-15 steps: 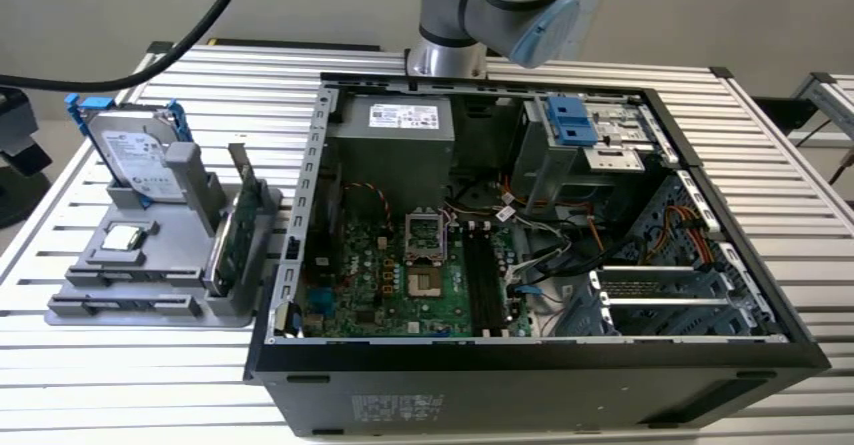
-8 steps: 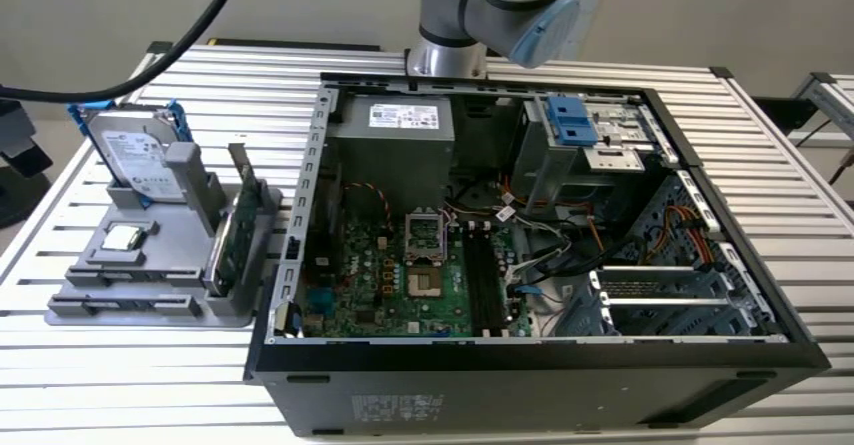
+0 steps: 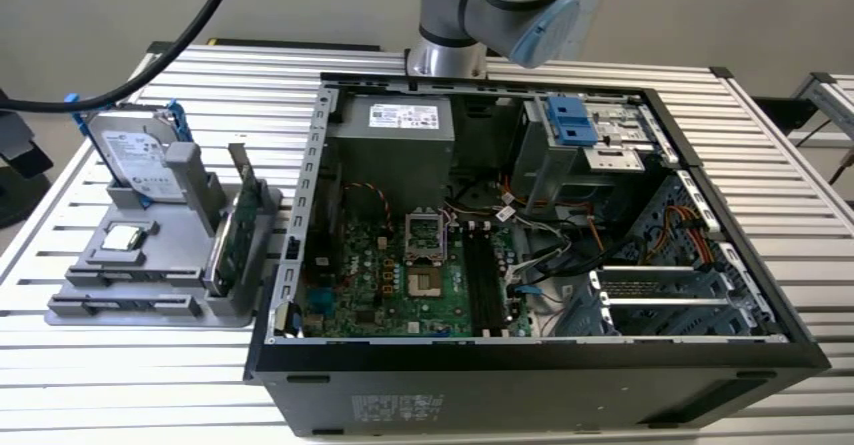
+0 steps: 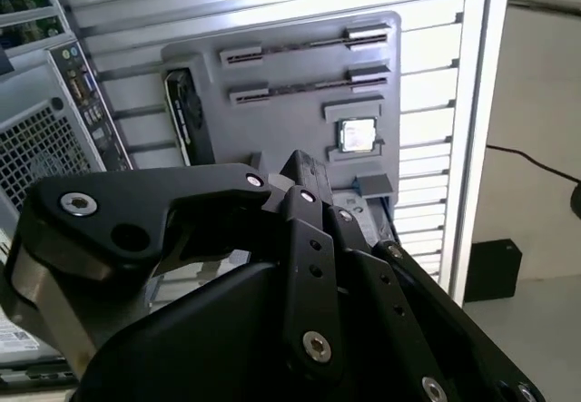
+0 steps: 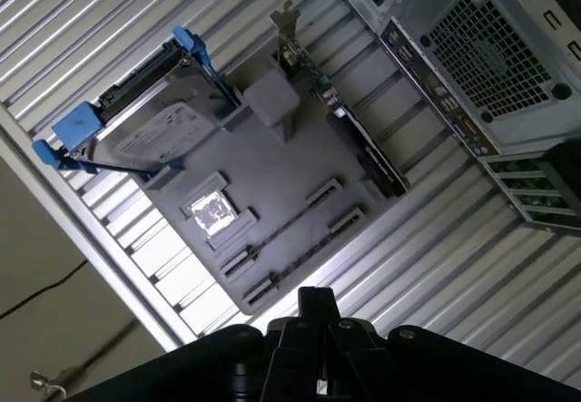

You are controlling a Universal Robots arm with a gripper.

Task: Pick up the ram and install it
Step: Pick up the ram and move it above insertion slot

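My gripper (image 4: 296, 162) (image 5: 314, 297) hangs high above the slatted table, over the grey parts holder (image 4: 290, 102) (image 5: 290, 161), with its black fingers drawn together and nothing between them. I cannot pick out the ram for certain. The holder's two long clip slots (image 4: 304, 46) (image 5: 286, 225) show just a thin dark line along them. In the exterior view the holder (image 3: 100, 285) lies to the left of the open computer case (image 3: 534, 365). The dark memory slots (image 3: 487, 285) run along the green motherboard (image 3: 374, 285).
On the holder stand a silver hard drive with blue rails (image 3: 134, 155) (image 5: 136, 121), a tall green expansion card (image 3: 230, 240) (image 5: 363, 139) and a processor chip (image 3: 124, 235) (image 4: 356, 134). The arm (image 3: 507, 5) rises behind the case. Cables (image 3: 561, 240) cross the case interior.
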